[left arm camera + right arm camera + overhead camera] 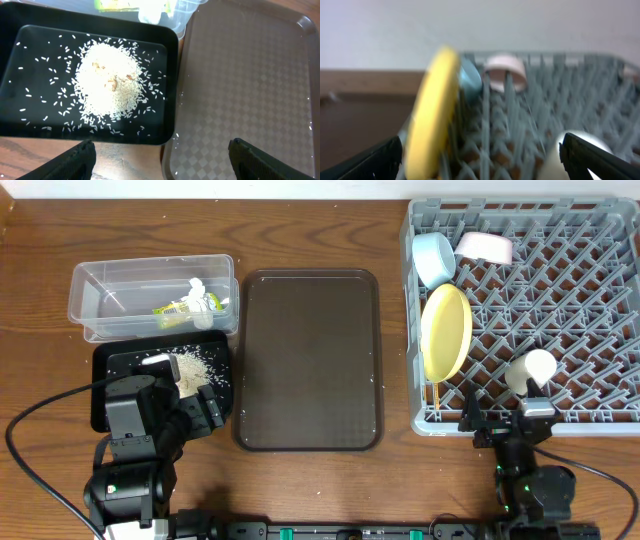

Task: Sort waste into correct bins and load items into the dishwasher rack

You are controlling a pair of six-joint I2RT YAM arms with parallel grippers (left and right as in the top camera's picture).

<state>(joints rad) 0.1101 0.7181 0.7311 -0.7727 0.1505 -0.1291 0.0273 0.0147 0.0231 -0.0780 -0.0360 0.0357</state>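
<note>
The clear tub [100, 290] at the far left holds the green-yellow wrapper [174, 309] and the white tissue [204, 293]. The black tray [120, 364] in front of it holds a heap of rice [190, 368]; the left wrist view shows the rice [107, 82] with scattered grains. My left gripper [203, 412] [162, 145] is open and empty above the black tray's near right corner. The grey rack [560, 300] holds the light blue bowl [433, 258], white bowl [485, 247], yellow plate [445, 332], white cup [530, 370] and chopsticks [436, 395]. My right gripper [505, 422] [481, 141] is open and empty at the rack's near edge.
The dark brown serving tray [310, 360] lies between the black tray and the rack, with a few stray rice grains on it [250, 75]. The right wrist view is blurred; it shows the plate [432, 115], blue bowl [470, 80], white bowl [505, 70] and cup [570, 150].
</note>
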